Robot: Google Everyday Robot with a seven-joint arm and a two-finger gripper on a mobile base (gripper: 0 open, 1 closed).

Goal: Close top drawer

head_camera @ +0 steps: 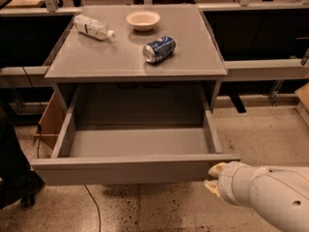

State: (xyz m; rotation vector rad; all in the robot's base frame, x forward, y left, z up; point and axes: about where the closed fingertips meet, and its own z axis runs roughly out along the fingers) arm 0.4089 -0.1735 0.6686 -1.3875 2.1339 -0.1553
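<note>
A brown board leans by the cabinet's left side, below the counter's left edge, and a thin dark cable trails over the speckled floor beneath the drawer front.

On the grey counter, a clear plastic bottle lies on its side near the back left corner, its cap pointing toward the middle. A pale bowl stands upright close to the back edge, about midway along it. Just right of centre, and nearer the front edge than the bowl, a blue can lies on its side, its silver end turned toward the front left corner.

The top drawer sits directly below the counter's front edge and is pulled far out toward the camera — its flat grey front stands well forward of that edge, and its grey floor and both side walls are in plain sight.

At the lower right, a white arm reaches in from the right border of the view. Its gripper is at the right end of the drawer front, below and forward of the counter's front right corner. The pale fingers look parted, one tip above the other, with nothing held between them — the upper tip is touching or all but touching the drawer front's lower right corner; which of the two I cannot tell.
</note>
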